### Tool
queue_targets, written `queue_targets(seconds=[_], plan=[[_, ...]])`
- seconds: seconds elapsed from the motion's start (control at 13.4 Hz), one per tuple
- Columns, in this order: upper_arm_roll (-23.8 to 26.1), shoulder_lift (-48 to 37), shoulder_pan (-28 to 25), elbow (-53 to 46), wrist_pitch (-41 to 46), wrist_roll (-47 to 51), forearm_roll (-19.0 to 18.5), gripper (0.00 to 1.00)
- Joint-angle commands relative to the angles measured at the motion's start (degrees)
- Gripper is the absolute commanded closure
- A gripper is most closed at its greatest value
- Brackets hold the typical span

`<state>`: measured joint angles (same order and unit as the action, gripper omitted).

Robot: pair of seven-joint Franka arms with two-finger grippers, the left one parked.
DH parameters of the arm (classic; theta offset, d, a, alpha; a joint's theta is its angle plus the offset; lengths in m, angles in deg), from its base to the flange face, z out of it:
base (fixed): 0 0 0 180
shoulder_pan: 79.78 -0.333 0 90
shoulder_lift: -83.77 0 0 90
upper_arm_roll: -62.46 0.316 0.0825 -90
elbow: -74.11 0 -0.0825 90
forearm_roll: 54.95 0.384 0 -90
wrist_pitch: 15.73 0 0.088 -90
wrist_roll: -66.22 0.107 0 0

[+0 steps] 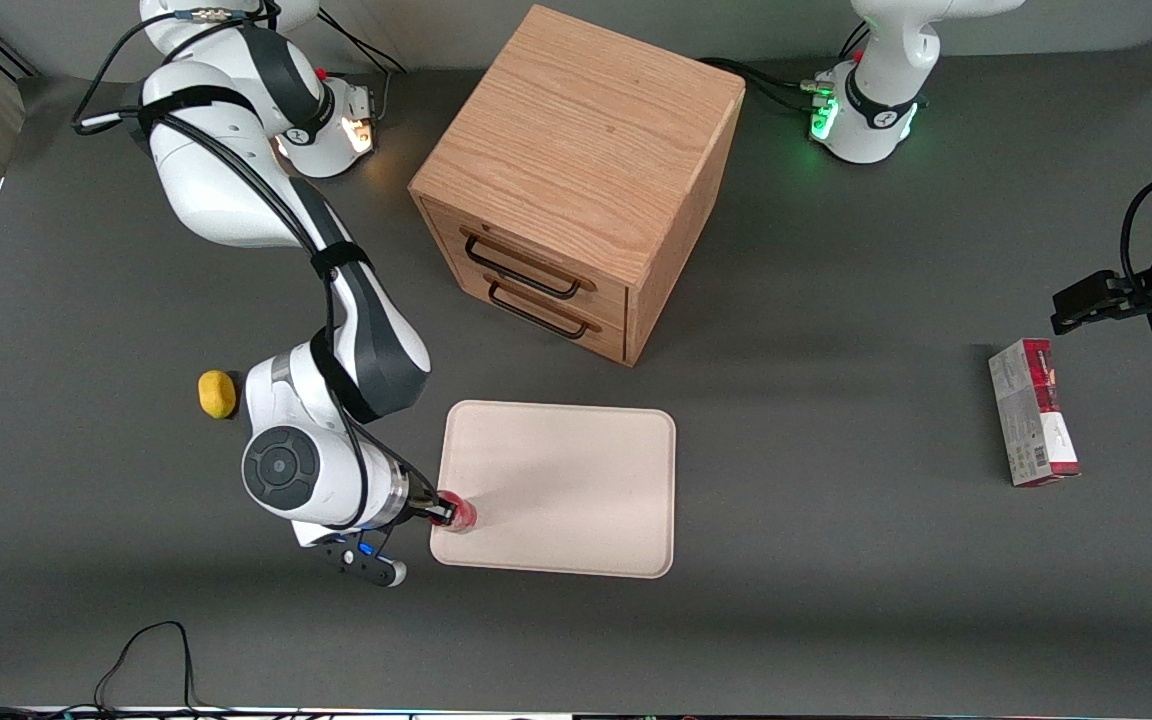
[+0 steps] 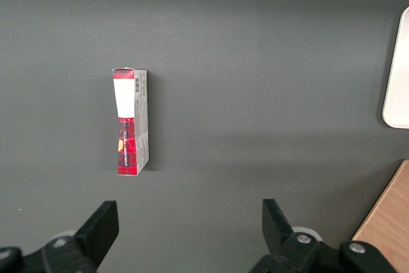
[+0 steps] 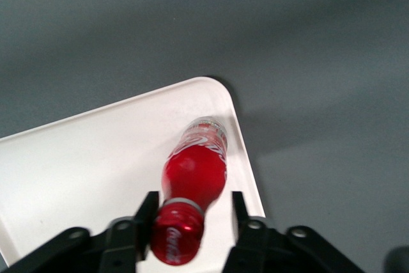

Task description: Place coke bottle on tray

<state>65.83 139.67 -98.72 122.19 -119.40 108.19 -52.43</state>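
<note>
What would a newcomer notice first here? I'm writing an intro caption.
The coke bottle stands out, between the fingers of the gripper over a corner of the pale tray. Next comes the wooden drawer cabinet, farther from the front camera than the tray.

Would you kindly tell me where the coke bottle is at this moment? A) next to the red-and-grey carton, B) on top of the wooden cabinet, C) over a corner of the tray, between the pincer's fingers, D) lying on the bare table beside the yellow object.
C: the wrist view shows the coke bottle over the corner of the tray, with the pincer flanking its neck just below the cap; whether the fingers grip it is unclear.
</note>
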Motion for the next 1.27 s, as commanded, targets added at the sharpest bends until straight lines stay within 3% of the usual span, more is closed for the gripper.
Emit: queue_targets(seconds=[0.0,0.45,0.6,0.75,0.9,1.19], plan=[[-0.1,0.5,-0.4,-1.9,0.5,1.4,0.6,0.0],[-0.3,-0.7,-0.4,-1.9,1.3,1.0,0.2,0.0],[-0.7,-3.4,0.1,-1.9,5.6,-1.0,0.2,0.0],[-0.9,-8.1,1.2,-0.7,14.4,-10.9,0.2,0.0],[-1.2,-15.0,3.2,5.3,19.6,-16.5,0.2,0.0],[-3.5,-35.1,6.5,30.2,17.9,-31.9,0.2,0.0]])
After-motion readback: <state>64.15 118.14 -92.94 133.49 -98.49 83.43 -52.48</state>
